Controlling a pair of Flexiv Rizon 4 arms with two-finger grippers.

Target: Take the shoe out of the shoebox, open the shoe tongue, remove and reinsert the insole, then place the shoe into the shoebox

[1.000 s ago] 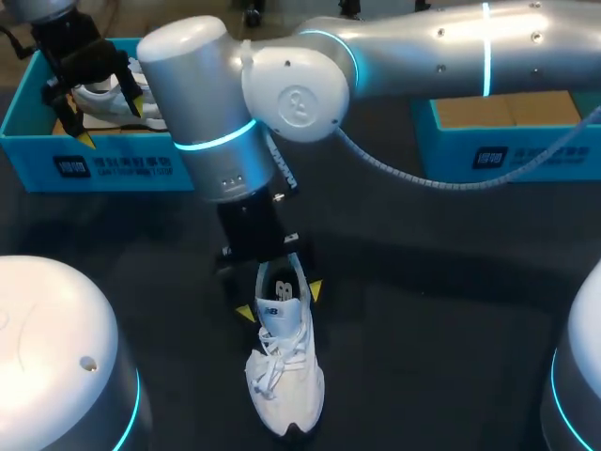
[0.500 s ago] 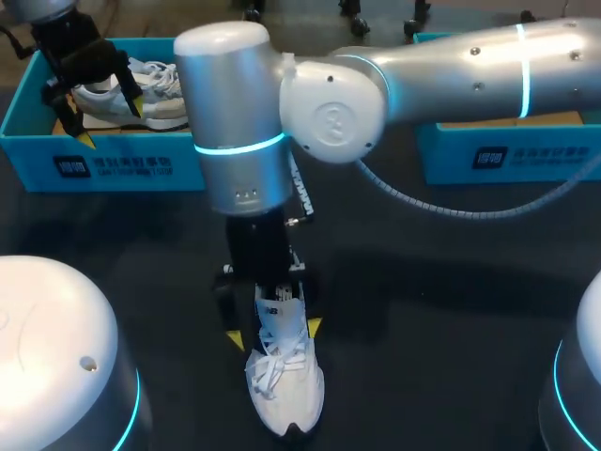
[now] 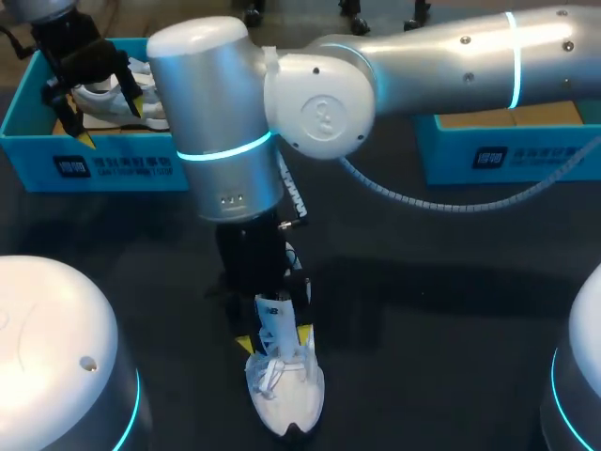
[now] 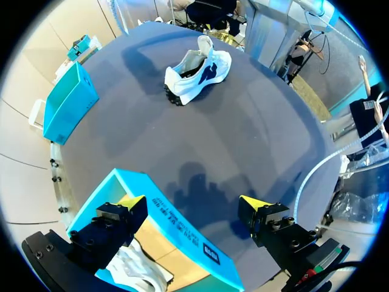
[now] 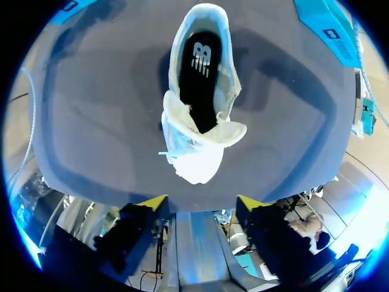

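Where the tabletop comes nearest to me, one white shoe stands upright, its toe close to the near edge and its heel pointing away. Its mouth gapes, and a dark insole with a white logo lies inside. My right claw hangs at a slant over the shoe's collar, fingers spread wide with one yellow tip on each side; it grips nothing. The right wrist view shows the shoe ahead of the fingers rather than pinched between them.

This shoe sits well apart from both boxes, with dark tabletop to either side of it. Two blue shoeboxes stand along the far edge. The left shoebox holds a second shoe, also white. My left claw hovers there, wide open and holding nothing, with its fingers straddling the box's front wall. The right shoebox shows a brown cardboard floor. Each box has one dark label with white print on its front wall.
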